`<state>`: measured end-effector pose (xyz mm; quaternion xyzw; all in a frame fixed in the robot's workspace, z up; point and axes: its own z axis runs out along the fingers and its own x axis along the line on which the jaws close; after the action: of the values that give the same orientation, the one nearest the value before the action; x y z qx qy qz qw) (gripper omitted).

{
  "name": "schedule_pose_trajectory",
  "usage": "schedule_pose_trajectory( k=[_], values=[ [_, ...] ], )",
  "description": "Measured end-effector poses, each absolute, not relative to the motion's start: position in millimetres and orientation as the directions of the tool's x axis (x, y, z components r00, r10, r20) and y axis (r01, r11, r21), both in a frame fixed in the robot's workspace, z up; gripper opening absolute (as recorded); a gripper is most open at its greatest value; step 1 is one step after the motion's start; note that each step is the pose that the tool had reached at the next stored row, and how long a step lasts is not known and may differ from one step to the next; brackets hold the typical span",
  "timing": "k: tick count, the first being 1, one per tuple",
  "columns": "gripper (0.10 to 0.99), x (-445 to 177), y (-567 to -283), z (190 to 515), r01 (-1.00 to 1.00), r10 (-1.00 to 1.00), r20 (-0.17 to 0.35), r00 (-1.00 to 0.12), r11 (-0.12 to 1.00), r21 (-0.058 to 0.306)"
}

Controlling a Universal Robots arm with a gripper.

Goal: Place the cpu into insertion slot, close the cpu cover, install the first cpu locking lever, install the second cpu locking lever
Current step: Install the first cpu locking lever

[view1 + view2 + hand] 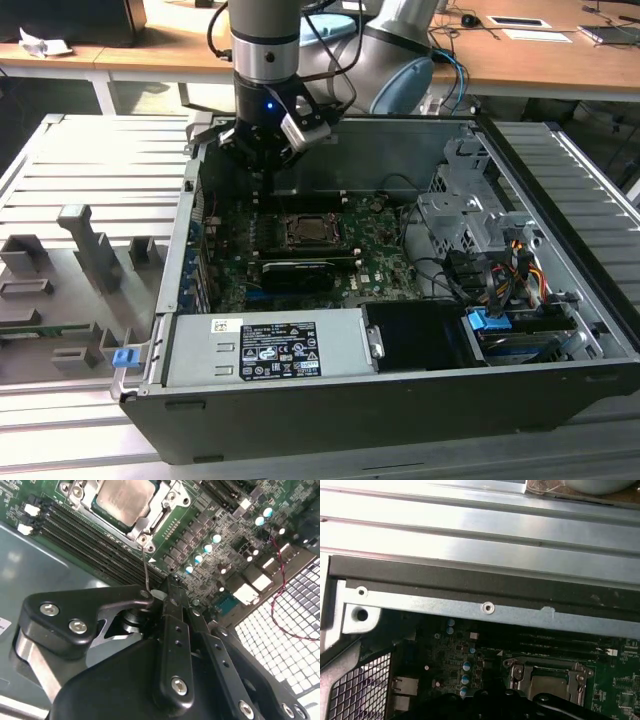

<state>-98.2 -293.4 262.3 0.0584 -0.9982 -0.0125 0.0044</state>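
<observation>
The cpu (pixel 125 497) lies flat in the insertion slot (pixel 305 232), its dull metal top facing up. The silver cpu cover (pixel 150 525) is down around it, framing the chip. A thin wire locking lever (pixel 145 565) rises from the socket corner to the tips of my gripper (pixel 172 582). The black fingers (pixel 172 630) are pressed together; I cannot tell whether they grip the lever or only touch it. In the exterior view the gripper (pixel 262 170) hangs just behind the socket toward that view's left. The first wrist view shows the cpu (pixel 547 677) under the cover (pixel 520 672).
A grey power supply (pixel 265 350) fills the case front. The drive cage (pixel 465 215) and loose cables (pixel 500 270) sit at the exterior view's right. Memory slots (pixel 90 530) run beside the socket. The case's metal rim (pixel 485 607) and rear vent grille (pixel 280 625) are close to the gripper.
</observation>
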Motion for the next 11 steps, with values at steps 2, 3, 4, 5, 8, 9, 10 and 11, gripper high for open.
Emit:
schedule_pose_trajectory(
  k=[2, 3, 4, 5, 8, 9, 10, 11],
  values=[
    [0.106, -95.6, -293.0, 262.3, -0.116, -0.116, 0.007, -0.993, 0.993, 0.027],
    [0.106, -93.6, -292.8, 262.3, -0.116, -0.116, 0.007, -0.993, 0.993, 0.027],
    [0.106, -83.4, -292.4, 262.1, -0.116, -0.116, 0.007, -0.993, 0.993, 0.027],
    [0.106, -70.4, -292.0, 261.3, -0.115, -0.115, 0.007, -0.993, 0.993, 0.027],
    [0.106, -56.5, -292.0, 258.6, -0.113, -0.113, 0.006, -0.994, 0.993, 0.035],
    [0.106, -52.1, -292.0, 257.8, -0.113, -0.113, 0.006, -0.994, 0.993, 0.037],
    [0.106, -46.4, -292.0, 256.6, -0.112, -0.112, 0.006, -0.994, 0.993, 0.039],
    [0.106, -43.4, -292.0, 256.0, -0.111, -0.112, 0.005, -0.994, 0.993, 0.043]
  ],
)
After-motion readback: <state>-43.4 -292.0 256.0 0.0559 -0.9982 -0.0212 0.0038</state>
